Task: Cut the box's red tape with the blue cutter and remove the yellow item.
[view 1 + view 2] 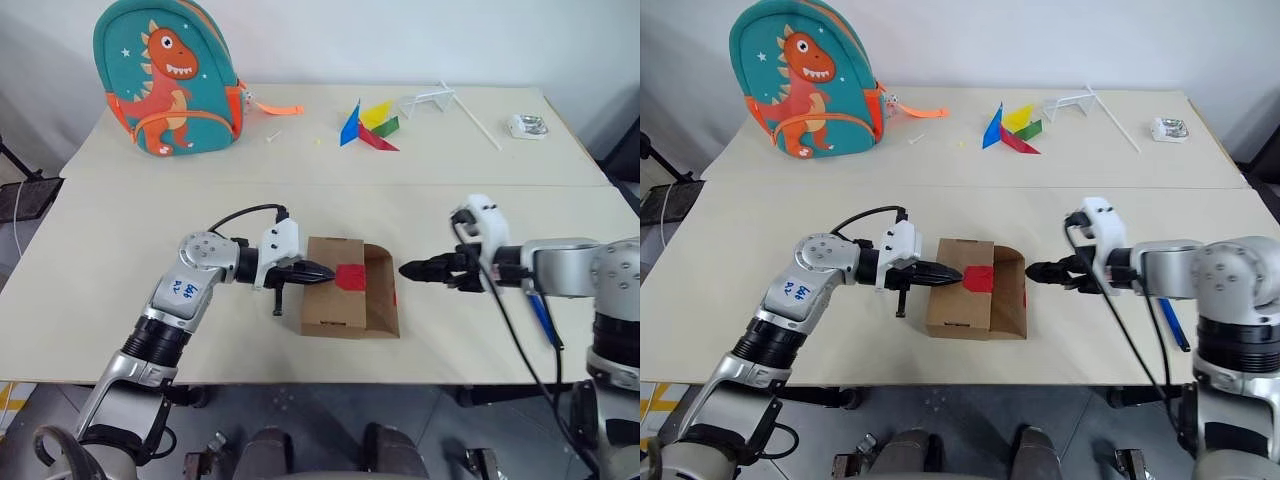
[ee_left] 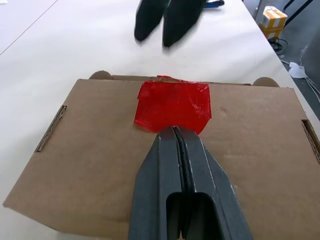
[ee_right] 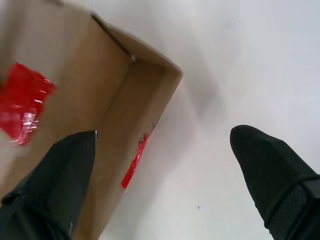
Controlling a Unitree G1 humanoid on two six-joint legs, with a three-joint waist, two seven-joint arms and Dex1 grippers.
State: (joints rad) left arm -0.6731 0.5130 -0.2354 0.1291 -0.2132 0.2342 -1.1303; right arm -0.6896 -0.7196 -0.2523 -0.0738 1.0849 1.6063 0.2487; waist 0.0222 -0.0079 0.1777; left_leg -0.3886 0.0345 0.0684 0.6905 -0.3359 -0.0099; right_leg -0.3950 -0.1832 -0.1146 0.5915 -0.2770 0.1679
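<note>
Resting on the near table (image 1: 120, 330), the box (image 1: 330, 300) sits roughly centre, between both arms. Its top flap is closed on the left part; the right flap stands open, showing the brown inner wall. The red tape (image 1: 351, 277) sits on the top flap at its right edge, torn along that edge, w/ a second red scrap on the opened flap's outer edge.

Left gripper (image 1: 322, 272) comes in from the left, approx level, jaws pressed together w/ nothing between them. In the left wrist view the closed fingertips (image 2: 175, 137) lie over the cardboard, tips at the tape's near edge; touching or just above, can't tell.

Right gripper (image 1: 410, 269) hangs just right of the box, pointing left at the open flap, apart from it. Right wrist view shows its fingers (image 3: 55, 170) spread wide, empty, w/ table and the box's open side between them.

The blue cutter (image 1: 543, 318) lies on the table at the right, partly hidden behind the right forearm, well apart from the box.

Far table: dinosaur backpack (image 1: 168, 78) at far left, coloured flat shapes (image 1: 368, 125) mid, white stick frame (image 1: 440, 100) beside them, small clear item (image 1: 527, 125) far right.
</note>
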